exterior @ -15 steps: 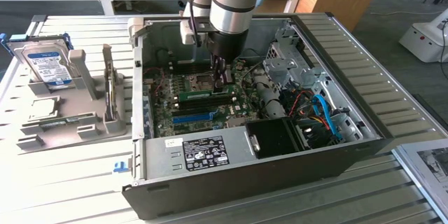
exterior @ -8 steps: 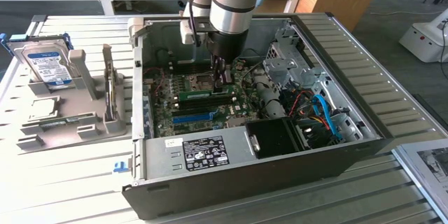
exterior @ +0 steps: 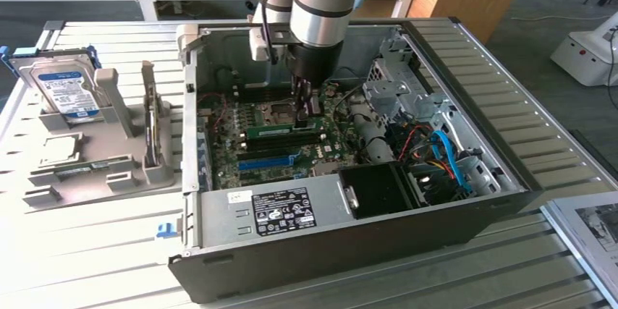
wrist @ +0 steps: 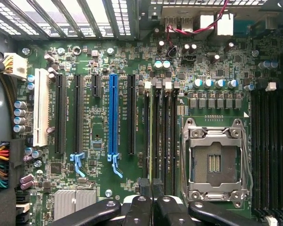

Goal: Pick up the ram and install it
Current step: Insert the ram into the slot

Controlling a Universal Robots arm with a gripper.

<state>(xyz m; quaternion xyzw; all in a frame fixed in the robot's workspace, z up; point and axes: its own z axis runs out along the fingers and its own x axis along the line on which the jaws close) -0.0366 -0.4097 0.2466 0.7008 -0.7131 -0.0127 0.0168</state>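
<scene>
The ram (exterior: pixel 271 130) is a thin green stick standing on edge along the black memory slots of the motherboard (exterior: pixel 253 110), inside the open computer case (exterior: pixel 338 247). In the wrist view the ram (wrist: pixel 152 136) shows edge-on as a narrow greenish line between two black slots, running away from the fingertips. My gripper (exterior: pixel 309 112) reaches straight down into the case at the stick's end nearer the exterior view's right. The gripper (wrist: pixel 152 188) is shut, its black fingers pressed against the ram's two faces. Whether the stick is seated in a slot cannot be told.
The metal CPU socket (wrist: pixel 216 162) lies beside the memory slots, and a bright blue slot strip (wrist: pixel 113 117) lies on the other side. Coloured cables (exterior: pixel 439 157) and a black fan shroud (exterior: pixel 381 189) crowd the case. A hard drive (exterior: pixel 63 92) stands in a grey holder at the exterior view's left.
</scene>
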